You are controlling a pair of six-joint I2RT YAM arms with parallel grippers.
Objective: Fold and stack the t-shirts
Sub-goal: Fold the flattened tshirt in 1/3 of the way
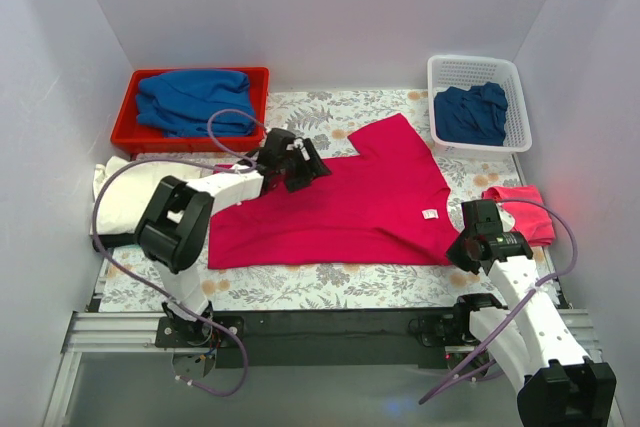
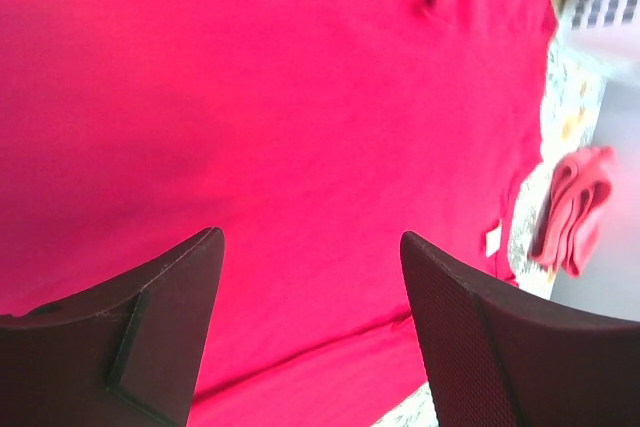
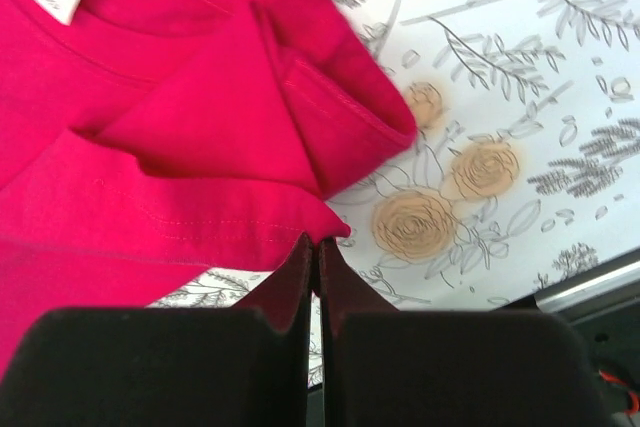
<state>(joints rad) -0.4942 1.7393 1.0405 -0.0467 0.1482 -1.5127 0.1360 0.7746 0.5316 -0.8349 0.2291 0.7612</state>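
A bright crimson-pink t-shirt (image 1: 350,197) lies spread flat on the floral cloth, its white neck label (image 1: 430,214) near the right edge. My left gripper (image 1: 303,167) hovers open over the shirt's upper left part; in the left wrist view the fingers (image 2: 170,317) stand wide apart above the fabric (image 2: 300,97), touching nothing. My right gripper (image 1: 468,245) sits at the shirt's lower right corner. In the right wrist view the gripper (image 3: 318,242) is shut, its tips pinching the hemmed edge of the t-shirt (image 3: 150,147) just below a folded-over flap.
A red tray (image 1: 125,132) at the back left holds a blue shirt (image 1: 190,102). A white basket (image 1: 520,117) at the back right holds another blue shirt (image 1: 472,112). A cream shirt (image 1: 125,197) lies at the left, a folded pink shirt (image 1: 525,209) at the right.
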